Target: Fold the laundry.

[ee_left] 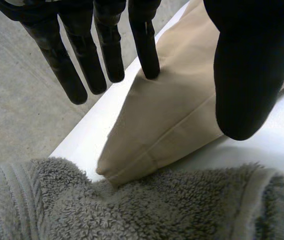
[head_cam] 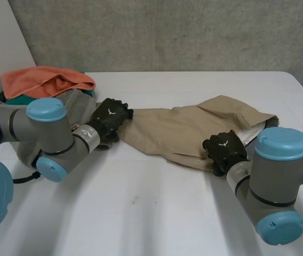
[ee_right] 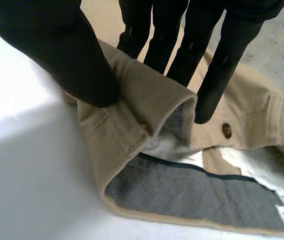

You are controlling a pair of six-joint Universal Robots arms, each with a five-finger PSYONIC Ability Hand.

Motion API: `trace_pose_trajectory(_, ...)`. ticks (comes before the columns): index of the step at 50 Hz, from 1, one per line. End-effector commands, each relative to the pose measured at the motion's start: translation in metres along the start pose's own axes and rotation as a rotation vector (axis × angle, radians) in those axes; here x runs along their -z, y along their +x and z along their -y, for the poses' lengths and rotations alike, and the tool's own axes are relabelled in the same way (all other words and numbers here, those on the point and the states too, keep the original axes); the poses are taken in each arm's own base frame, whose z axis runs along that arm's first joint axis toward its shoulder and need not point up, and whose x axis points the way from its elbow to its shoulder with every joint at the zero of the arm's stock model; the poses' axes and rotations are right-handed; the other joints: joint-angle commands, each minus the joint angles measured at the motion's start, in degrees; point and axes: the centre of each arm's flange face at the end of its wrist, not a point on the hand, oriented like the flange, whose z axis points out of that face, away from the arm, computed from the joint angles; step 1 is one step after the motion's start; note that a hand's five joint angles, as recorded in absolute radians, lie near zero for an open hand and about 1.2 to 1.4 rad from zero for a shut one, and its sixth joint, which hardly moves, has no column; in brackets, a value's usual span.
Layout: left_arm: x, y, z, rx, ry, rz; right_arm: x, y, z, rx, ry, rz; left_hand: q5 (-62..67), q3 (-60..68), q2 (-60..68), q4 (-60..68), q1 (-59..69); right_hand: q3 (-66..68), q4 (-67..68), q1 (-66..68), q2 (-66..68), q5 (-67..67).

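While the khaki trousers (head_cam: 188,130) lie stretched across the middle of the white table (head_cam: 140,213), the right hand (head_cam: 224,146) pinches their waistband (ee_right: 151,100) between thumb and fingers. The left hand (head_cam: 111,114) rests straight, spread fingers on the leg hem (ee_left: 132,170) beside a grey towel (ee_left: 171,210), so the first fold seems about to start once the left closes.

Tan trousers (head_cam: 194,130), grey towel (ee_left: 132,210), orange cloth (head_cam: 44,80), white table (head_cam: 140,202).
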Motion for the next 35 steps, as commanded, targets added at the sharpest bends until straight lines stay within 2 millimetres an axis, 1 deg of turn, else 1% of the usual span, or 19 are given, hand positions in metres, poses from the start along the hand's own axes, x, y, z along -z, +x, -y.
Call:
trace_pose_trajectory(1, -0.006, 0.002, 0.001, -0.006, 0.008, 0.011, 0.011, 0.012, 0.023, 0.017, 0.074, -0.039, 9.0, 9.1, 9.1, 9.0, 8.3, 13.0, 12.8, 17.4, 13.1, 13.7)
trace_pose_trajectory(6, -0.010, 0.005, -0.003, -0.013, 0.021, 0.017, 0.035, 0.029, 0.059, 0.008, 0.172, -0.084, 10.2, 10.2, 10.3, 10.2, 9.5, 13.0, 12.8, 17.4, 13.1, 13.7)
trace_pose_trajectory(10, -0.010, 0.008, -0.002, -0.014, 0.025, 0.009, 0.050, 0.039, 0.080, 0.006, 0.225, -0.105, 27.6, 27.7, 27.8, 27.6, 26.9, 13.0, 12.8, 17.4, 13.1, 13.7)
trace_pose_trajectory(12, -0.009, 0.009, -0.001, -0.013, 0.021, 0.006, 0.056, 0.043, 0.088, 0.008, 0.243, -0.112, 48.8, 48.9, 48.9, 48.8, 48.1, 13.0, 12.8, 17.4, 13.1, 13.7)
trace_pose_trajectory(14, -0.007, 0.011, -0.001, -0.010, 0.017, 0.004, 0.062, 0.046, 0.096, 0.007, 0.260, -0.120, 49.9, 49.9, 50.0, 49.9, 49.2, 13.0, 12.8, 17.4, 13.1, 13.7)
trace_pose_trajectory(16, -0.002, 0.015, 0.012, -0.015, 0.026, 0.004, 0.065, 0.049, 0.101, 0.010, 0.263, -0.125, 49.9, 49.9, 50.0, 49.9, 49.2, 13.0, 12.8, 17.4, 13.1, 13.7)
trace_pose_trajectory(17, 0.001, 0.011, 0.021, -0.019, 0.033, 0.017, 0.068, 0.051, 0.105, 0.013, 0.266, -0.126, 49.9, 49.9, 50.0, 49.9, 49.2, 13.0, 12.8, 17.4, 13.1, 13.7)
trace_pose_trajectory(18, 0.012, 0.000, 0.045, -0.032, 0.060, 0.055, 0.070, 0.052, 0.109, 0.015, 0.270, -0.127, 49.9, 49.9, 50.0, 49.9, 49.2, 13.0, 12.8, 17.4, 13.1, 13.7)
trace_pose_trajectory(21, 0.032, -0.015, 0.080, -0.039, 0.106, 0.104, 0.082, 0.060, 0.126, 0.037, 0.292, -0.139, 49.9, 49.9, 50.0, 49.9, 49.2, 13.0, 12.8, 17.4, 13.1, 13.7)
trace_pose_trajectory(22, 0.047, -0.021, 0.101, -0.046, 0.137, 0.126, 0.086, 0.062, 0.131, 0.046, 0.295, -0.142, 49.9, 49.9, 50.0, 49.9, 49.2, 13.0, 12.8, 17.4, 13.1, 13.7)
trace_pose_trajectory(25, 0.072, -0.032, 0.137, -0.056, 0.206, 0.162, 0.096, 0.070, 0.149, 0.083, 0.318, -0.160, 49.9, 49.9, 50.0, 49.9, 49.2, 13.0, 12.8, 17.4, 13.1, 13.7)
trace_pose_trajectory(26, 0.090, -0.038, 0.162, -0.052, 0.258, 0.188, 0.099, 0.073, 0.154, 0.090, 0.327, -0.169, 49.9, 49.9, 50.0, 49.9, 49.2, 13.0, 12.8, 17.4, 13.1, 13.7)
trace_pose_trajectory(28, 0.110, -0.044, 0.186, -0.044, 0.316, 0.211, 0.107, 0.079, 0.166, 0.103, 0.352, -0.188, 49.9, 49.9, 50.0, 49.9, 49.2, 13.0, 12.8, 17.4, 13.1, 13.7)
trace_pose_trajectory(29, 0.120, -0.047, 0.197, -0.039, 0.345, 0.223, 0.116, 0.086, 0.179, 0.115, 0.385, -0.213, 49.9, 49.9, 50.0, 49.9, 49.2, 13.0, 12.8, 17.4, 13.1, 13.7)
trace_pose_trajectory(30, 0.139, -0.051, 0.218, -0.027, 0.403, 0.241, 0.122, 0.089, 0.186, 0.119, 0.406, -0.227, 49.9, 49.9, 50.0, 49.9, 49.2, 13.0, 12.8, 17.4, 13.1, 13.7)
trace_pose_trajectory(32, 0.158, -0.057, 0.238, -0.013, 0.464, 0.264, 0.134, 0.096, 0.200, 0.127, 0.445, -0.253, 49.9, 49.9, 50.0, 49.9, 49.2, 13.0, 12.8, 17.4, 13.1, 13.7)
trace_pose_trajectory(33, 0.167, -0.059, 0.248, -0.006, 0.494, 0.273, 0.148, 0.103, 0.215, 0.138, 0.485, -0.279, 49.9, 49.9, 50.0, 49.9, 49.2, 13.0, 12.8, 17.4, 13.1, 13.7)
trace_pose_trajectory(34, 0.186, -0.063, 0.266, 0.008, 0.547, 0.285, 0.154, 0.106, 0.221, 0.143, 0.503, -0.292, 49.9, 49.9, 50.0, 49.9, 49.2, 13.0, 12.8, 17.4, 13.1, 13.7)
trace_pose_trajectory(35, 0.194, -0.064, 0.273, 0.014, 0.567, 0.291, 0.159, 0.109, 0.226, 0.148, 0.513, -0.303, 49.9, 49.9, 50.0, 49.9, 49.2, 13.0, 12.8, 17.4, 13.1, 13.7)
